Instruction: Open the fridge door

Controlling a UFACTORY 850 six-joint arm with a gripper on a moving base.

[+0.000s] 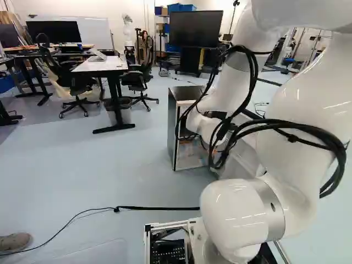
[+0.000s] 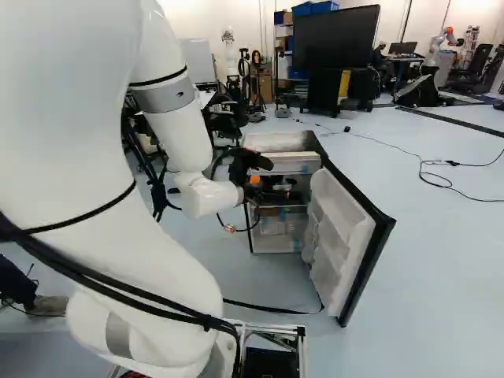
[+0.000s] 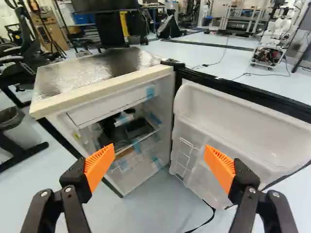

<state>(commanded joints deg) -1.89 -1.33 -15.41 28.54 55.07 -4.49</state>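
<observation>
Fridge (image 3: 104, 108) upright on the floor (image 3: 158, 208), ahead of my gripper (image 2: 269, 183); its door (image 3: 238, 138) stands wide open, swung out from the hinge edge, moulded white bins on the inner face. My fingers (image 3: 100, 166) are spread well apart, one before the fridge's open front, the other before the door's bins. Dark items (image 3: 138, 127) on an inside shelf, under the freezer compartment. Black cable (image 3: 210, 219) on the floor near the door's lower edge.

Bright, even light in all 3 views, apparently from above. Short streaked highlights on the white arm (image 1: 300, 102); mottled glare across fridge top (image 3: 99, 73). Floor (image 1: 82, 176) shadows soft, faint.
</observation>
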